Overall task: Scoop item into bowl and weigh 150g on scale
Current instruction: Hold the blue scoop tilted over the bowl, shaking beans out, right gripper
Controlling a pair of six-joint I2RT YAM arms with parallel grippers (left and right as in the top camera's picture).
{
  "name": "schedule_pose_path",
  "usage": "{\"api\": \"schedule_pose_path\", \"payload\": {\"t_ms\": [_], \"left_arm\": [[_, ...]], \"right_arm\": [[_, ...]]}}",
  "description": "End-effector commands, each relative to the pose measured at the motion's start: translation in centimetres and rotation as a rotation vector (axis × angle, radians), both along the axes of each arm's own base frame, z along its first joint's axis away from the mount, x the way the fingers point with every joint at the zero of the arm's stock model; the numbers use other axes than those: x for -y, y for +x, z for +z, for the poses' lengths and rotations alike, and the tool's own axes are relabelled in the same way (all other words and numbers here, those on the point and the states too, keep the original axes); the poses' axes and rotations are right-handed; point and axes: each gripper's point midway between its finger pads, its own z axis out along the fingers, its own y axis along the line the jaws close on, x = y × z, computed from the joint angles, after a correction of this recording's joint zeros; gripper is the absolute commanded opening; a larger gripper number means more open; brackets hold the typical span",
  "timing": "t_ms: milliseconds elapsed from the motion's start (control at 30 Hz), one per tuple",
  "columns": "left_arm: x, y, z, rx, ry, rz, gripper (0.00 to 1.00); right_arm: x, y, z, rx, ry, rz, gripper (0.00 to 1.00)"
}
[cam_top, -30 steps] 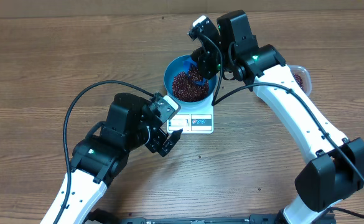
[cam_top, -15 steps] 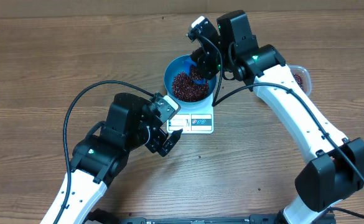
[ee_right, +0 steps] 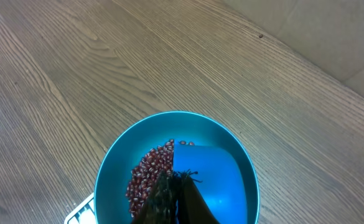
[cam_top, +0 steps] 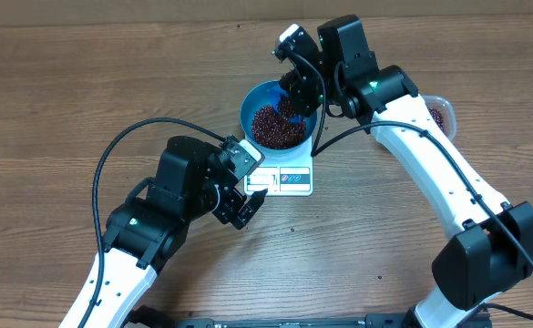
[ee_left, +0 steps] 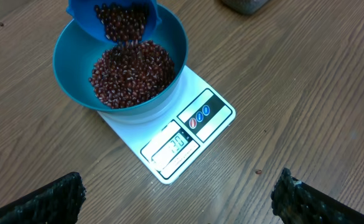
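The right pincer [ee_right: 175, 198], clamped shut on the small blue plastic scoop [ee_left: 116, 15], has barely shifted in the last 1 second. It keeps the scoop tipped, and small dark red-brown beans [ee_left: 132, 71] trickle into the round bright blue plastic bowl [ee_left: 70, 65] directly beneath it, on the flat white rectangular scale [ee_left: 191, 134]. Topping up towards the target goes on, I'd judge. The left pincer [cam_top: 239, 205] waits wide open and empty, the scale just ahead of it.
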Motion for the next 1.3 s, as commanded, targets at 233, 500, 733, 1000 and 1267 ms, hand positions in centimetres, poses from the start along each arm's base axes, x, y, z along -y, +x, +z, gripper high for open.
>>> {"api": "schedule_pose_path", "payload": {"t_ms": [233, 500, 733, 1000, 1267], "left_arm": [[0.02, -0.24, 0.16, 0.005, -0.008, -0.012, 1.0], [0.02, -0.24, 0.16, 0.005, -0.008, -0.012, 0.99], [0.03, -0.23, 0.16, 0.006, -0.008, -0.012, 1.0], [0.02, -0.24, 0.16, 0.005, -0.008, -0.012, 0.99], [0.02, -0.24, 0.16, 0.005, -0.008, -0.012, 1.0]], "right_arm": [[-0.56, 0.26, 1.98, 0.061, 0.011, 0.032, 0.04], [-0.53, 0.21, 1.87, 0.056, 0.009, 0.032, 0.04], [-0.55, 0.26, 1.93, 0.06, 0.01, 0.033, 0.04], [-0.56, 0.29, 1.93, 0.092, -0.017, 0.069, 0.04], [-0.61, 0.39, 2.03, 0.107, -0.023, 0.08, 0.04]]}}
